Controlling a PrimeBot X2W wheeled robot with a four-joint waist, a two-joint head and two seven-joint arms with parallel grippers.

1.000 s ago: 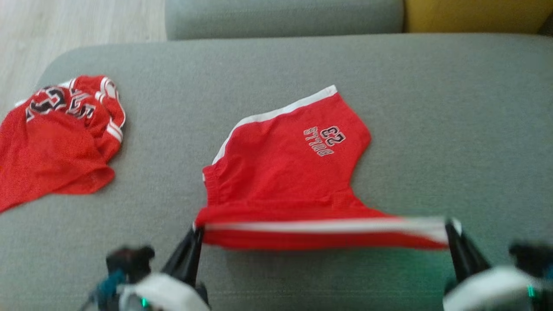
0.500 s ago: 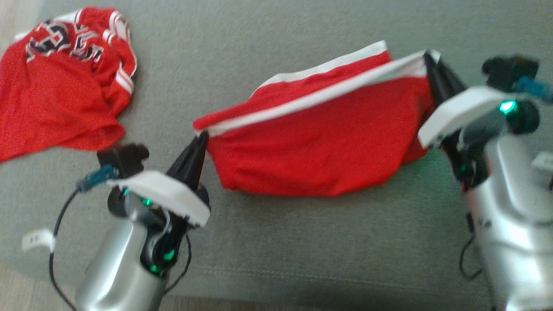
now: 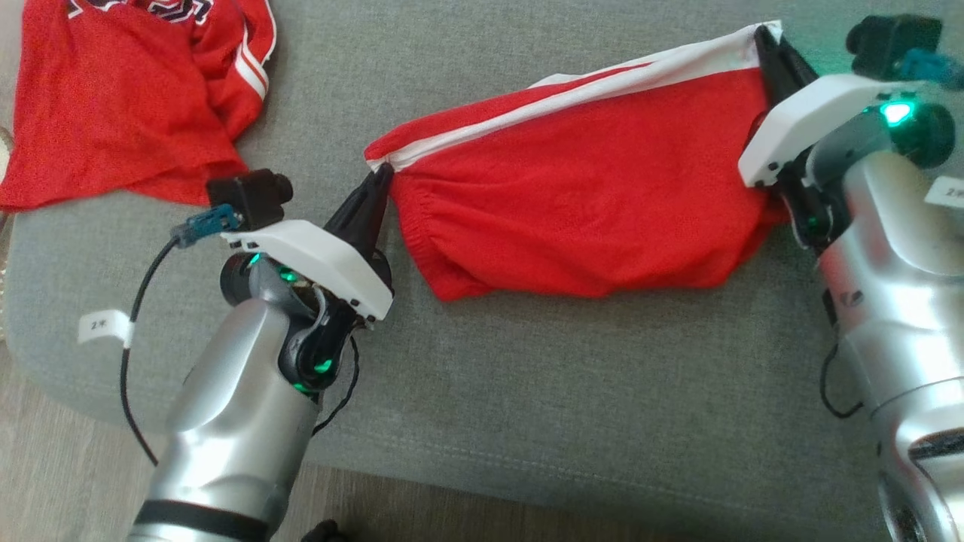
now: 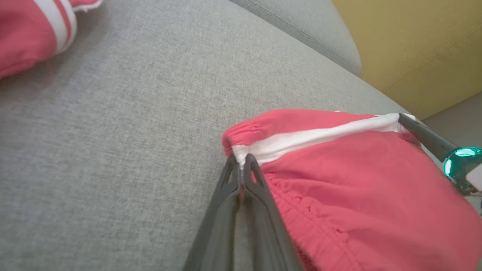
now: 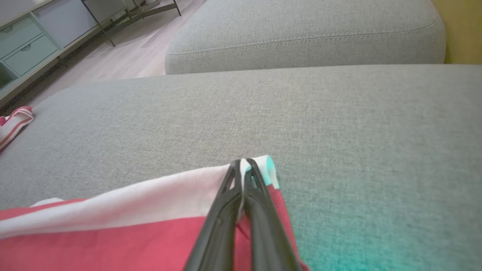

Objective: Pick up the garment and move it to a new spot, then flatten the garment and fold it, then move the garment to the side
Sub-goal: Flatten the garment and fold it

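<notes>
Head view shows the shorts [image 3: 587,218] on the grey cushion [image 3: 527,391], right of centre, stretched by one white-striped edge [image 3: 602,79] between the two arms. The left pincer [image 3: 380,177] is clamped tight on the waistband end of that edge, and the right pincer [image 3: 764,34] is clamped tight on the other end. Both wrist views agree: cloth is pinched between closed fingertips, with no gap.

A second ago this edge was lifted at the near side of the shorts, whose far half lay flat with its number patch facing up. Since then the arms have carried the edge away from the robot and over that half. The patch is now covered, and the held stripe runs close above the far one. The head has also tipped down, so part of the shift is the camera's.

The fold in half looks nearly made. What remains is probably to lay the edge down, let go, and pull the arms back. The near fold bulges and may need smoothing. A crumpled jersey [image 3: 113,113] lies well apart at the upper left.
</notes>
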